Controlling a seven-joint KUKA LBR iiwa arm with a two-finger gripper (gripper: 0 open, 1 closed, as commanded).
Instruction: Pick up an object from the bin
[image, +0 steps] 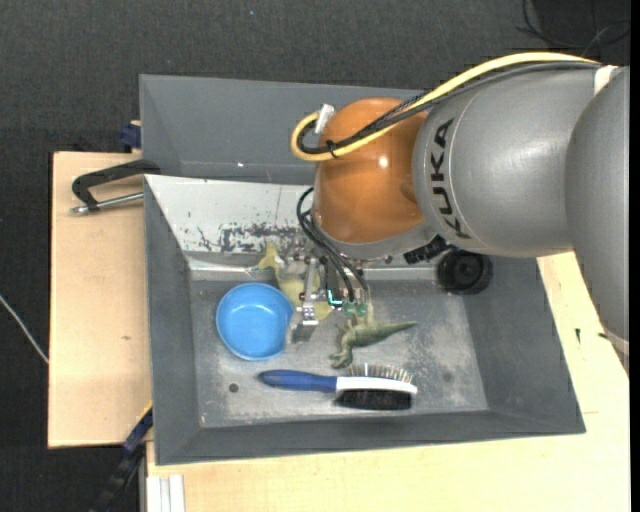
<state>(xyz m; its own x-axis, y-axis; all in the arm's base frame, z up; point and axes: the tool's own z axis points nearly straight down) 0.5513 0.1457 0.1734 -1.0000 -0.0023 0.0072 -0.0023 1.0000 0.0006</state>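
The arm (520, 150) enters the bin (170, 330) from the view's right. Its orange cover (365, 170) sits directly above the gripper (328, 308). The gripper is lowered close to the bin floor, in the middle of the bin. Its mechanism is partly hidden by the cover and mixed with the things around it, so it cannot be determined whether the gripper is open or closed, or whether it has hold of anything. The thing nearest the gripper is a green toy dinosaur (362, 335). It lies on the floor just beside the gripper, on the side toward the near wall, with its tail pointing away toward the view's right. A blue bowl (255, 320) stands upright just beside the gripper on the view's left; whether the two touch cannot be determined. A brush (345, 385) with a blue handle and a black bristle head lies flat on the floor, beyond the dinosaur from the gripper and close to the near wall, apart from the gripper. A pale yellow thing (270, 262) lies near the gripper on the far side, partly hidden, against the back wall. A black round thing (462, 270) rests well apart from the gripper, on the view's right, under the arm.
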